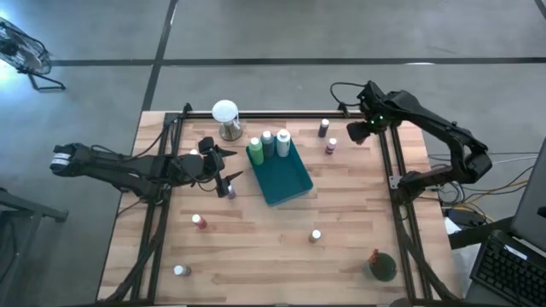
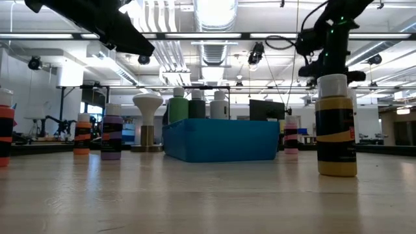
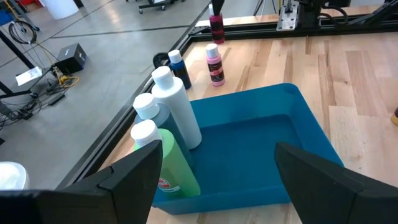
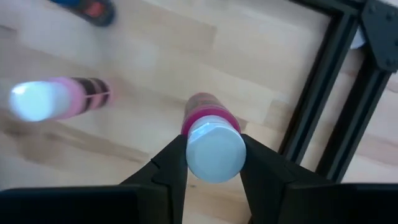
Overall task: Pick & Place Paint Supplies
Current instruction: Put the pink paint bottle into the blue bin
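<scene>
My right gripper (image 1: 358,130) points down at the table's far right, shut on a magenta bottle (image 4: 208,118) with a white cap. This bottle also shows far off as the magenta bottle (image 3: 216,25). Close by, a pink bottle (image 1: 331,147) and a dark blue one (image 1: 324,128) stand on the wood. The teal tray (image 1: 286,183) lies mid-table; a green bottle (image 3: 171,165) and two pale ones (image 3: 177,109) stand at its far end. My left gripper (image 3: 214,180) hovers open at the tray's left side, with nothing between its fingers. My right gripper pinches the bottle's white cap (image 4: 214,152) between its two fingers (image 4: 171,168), coming from above and pointing down. The bottle hangs upright below the fingers. In the left wrist view it looks lifted clear of the wood.
Black frame rails (image 1: 388,162) run along the table's edges, close to my right gripper. A white globe on a metal base (image 1: 225,119) stands far left of the tray. Loose bottles stand near the front: red (image 1: 198,222), yellow (image 1: 316,236), white (image 1: 180,270); a large, round green (image 1: 381,268) object, not a bottle, is there too.
</scene>
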Controlling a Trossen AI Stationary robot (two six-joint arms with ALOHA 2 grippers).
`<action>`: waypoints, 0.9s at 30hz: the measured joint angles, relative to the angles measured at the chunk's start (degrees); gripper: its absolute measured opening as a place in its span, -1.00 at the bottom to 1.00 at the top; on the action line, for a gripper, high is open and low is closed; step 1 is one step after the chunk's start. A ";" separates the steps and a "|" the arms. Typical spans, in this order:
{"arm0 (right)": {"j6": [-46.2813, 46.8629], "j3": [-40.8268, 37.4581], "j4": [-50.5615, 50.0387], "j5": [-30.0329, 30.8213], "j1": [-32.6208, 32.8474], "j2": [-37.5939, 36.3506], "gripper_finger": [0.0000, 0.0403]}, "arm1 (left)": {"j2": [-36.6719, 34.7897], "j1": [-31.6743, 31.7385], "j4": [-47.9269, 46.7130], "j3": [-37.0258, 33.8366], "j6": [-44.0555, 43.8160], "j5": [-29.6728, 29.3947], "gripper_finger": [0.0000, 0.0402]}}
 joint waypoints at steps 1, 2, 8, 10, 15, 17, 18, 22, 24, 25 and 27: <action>-0.15 0.61 -0.40 -0.36 0.34 -0.43 -0.43 | 0.00 0.00 0.00 0.00 0.00 -0.01 0.56; -0.36 1.27 -0.90 -0.93 0.66 -0.76 -0.44 | 0.00 0.00 0.00 0.00 0.00 0.00 0.56; -0.99 6.38 -4.71 -2.32 3.82 -2.03 -0.44 | 0.00 0.00 0.00 0.00 0.00 -0.01 0.57; -0.83 8.45 -5.82 -2.33 5.49 -2.08 -0.44 | 0.00 0.00 0.00 0.00 0.00 -0.02 0.56; 0.48 14.39 -8.36 -2.56 11.85 -1.99 -0.44 | 0.00 0.00 0.00 0.00 0.00 -0.02 0.57; 1.64 17.08 -9.03 -2.63 15.25 -1.78 -0.44 | 0.00 0.00 0.00 0.00 0.15 -0.02 0.56; 2.34 18.34 -9.12 -2.68 17.17 -1.65 -0.44 | 0.00 0.00 0.02 0.00 0.25 -0.02 0.56; 4.84 23.01 -9.01 -2.90 25.06 -0.23 -0.44 | 0.00 0.00 0.01 0.00 0.39 -0.02 0.56; 6.16 25.12 -8.89 -2.65 28.96 1.53 -0.44 | 0.00 0.00 0.04 0.00 0.42 -0.04 0.57; 6.39 26.07 -8.67 -2.51 30.85 2.69 -0.44 | 0.00 0.00 0.09 0.00 0.43 -0.03 0.57; 6.38 28.15 -8.45 -2.51 34.25 5.47 -0.44 | 0.00 0.00 0.18 0.00 0.46 -0.04 0.56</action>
